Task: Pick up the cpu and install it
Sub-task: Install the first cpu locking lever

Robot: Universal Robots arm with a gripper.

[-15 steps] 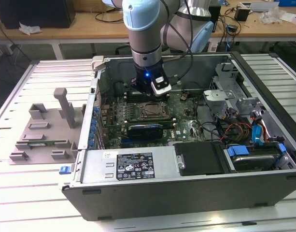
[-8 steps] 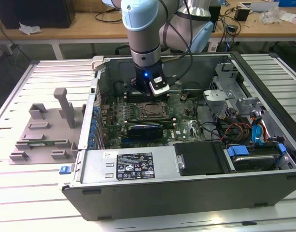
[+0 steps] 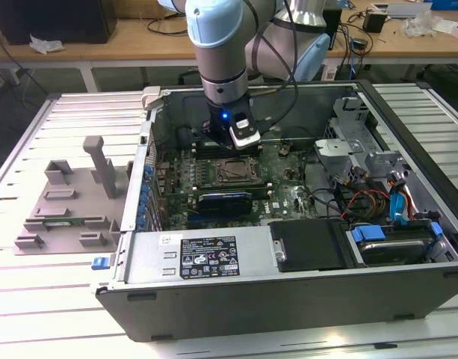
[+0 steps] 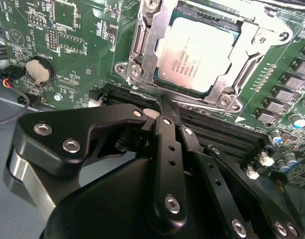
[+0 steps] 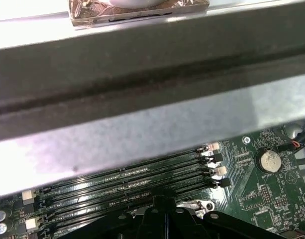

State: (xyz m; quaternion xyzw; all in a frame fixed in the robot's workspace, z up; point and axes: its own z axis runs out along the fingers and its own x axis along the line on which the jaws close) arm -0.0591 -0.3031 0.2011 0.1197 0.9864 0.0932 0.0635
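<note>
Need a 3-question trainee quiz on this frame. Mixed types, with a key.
1. True or false: the cpu lies on the grey fixture tray outside the computer case.
2. The gripper is: A) open around the cpu; B) shut, holding nothing; C) shut on the cpu.
3. In the exterior view, on which side of the computer case does the grey fixture tray stand?

Key:
1. False. The cpu sits in the motherboard socket, inside its metal frame.
2. B.
3. On the exterior view's left.
</note>
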